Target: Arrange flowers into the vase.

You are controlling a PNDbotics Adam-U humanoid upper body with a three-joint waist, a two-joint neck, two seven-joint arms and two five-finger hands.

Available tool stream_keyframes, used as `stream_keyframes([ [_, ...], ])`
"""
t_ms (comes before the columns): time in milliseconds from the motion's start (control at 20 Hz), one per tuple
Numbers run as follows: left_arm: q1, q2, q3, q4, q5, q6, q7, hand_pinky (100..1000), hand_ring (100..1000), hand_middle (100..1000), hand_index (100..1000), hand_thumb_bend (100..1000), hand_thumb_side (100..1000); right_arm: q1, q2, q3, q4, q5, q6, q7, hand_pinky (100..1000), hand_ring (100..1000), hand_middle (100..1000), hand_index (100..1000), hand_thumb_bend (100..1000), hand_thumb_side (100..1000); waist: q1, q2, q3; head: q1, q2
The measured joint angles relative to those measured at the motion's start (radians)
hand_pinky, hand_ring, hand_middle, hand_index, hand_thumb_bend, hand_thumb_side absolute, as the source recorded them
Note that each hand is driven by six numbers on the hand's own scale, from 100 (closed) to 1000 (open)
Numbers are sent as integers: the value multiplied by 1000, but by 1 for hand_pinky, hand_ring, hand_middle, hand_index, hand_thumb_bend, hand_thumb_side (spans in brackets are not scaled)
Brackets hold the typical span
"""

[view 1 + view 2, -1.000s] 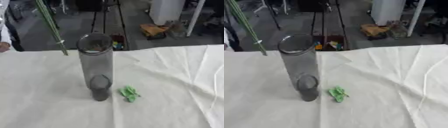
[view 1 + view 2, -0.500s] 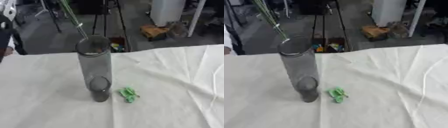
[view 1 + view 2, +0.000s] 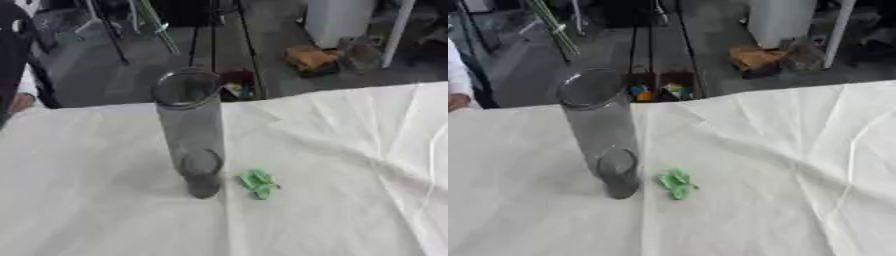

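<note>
Neither of the robot's hands shows in either view, so whether the fingers are apart or clamped on the stems cannot be told. What they presumably hold comes in from above: a few thin green flower stems (image 3: pixel 555 26), straight and slanting down to the right, with their lower ends hanging just over and behind the mouth of the vase (image 3: pixel 189 125). A second ago those ends were already close by the vase's mouth; they have since risen a little, but the task appears to stand at the lowering step, with nothing inside the vase yet. The vase is a tall, smoke-tinted clear cylinder, upright on the bench. Just beside its base, to the right, lies a small crumpled green leafy scrap (image 3: pixel 259 183). The bench wears a white cloth (image 3: pixel 350 150), soft and creased.
</note>
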Motion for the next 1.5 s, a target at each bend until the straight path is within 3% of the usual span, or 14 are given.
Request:
stream_keyframes([
  [250,0,-1,0,28,-30,3,-10,132,100,100,197,100,758,-2,0,2,0,2,6,7,887,717,491,771,100,843,8,10,-12,8,-6],
  [950,4,-21,-10,50,-61,-46,-37,133,100,100,197,100,752,-19,1,6,0,4,6,25,891,720,488,770,100,845,8,41,-33,25,-28],
  [1500,24,-35,-29,46,-99,-52,-57,127,100,100,196,100,740,-25,11,6,0,3,5,37,896,723,485,771,100,849,5,59,-41,34,-44],
])
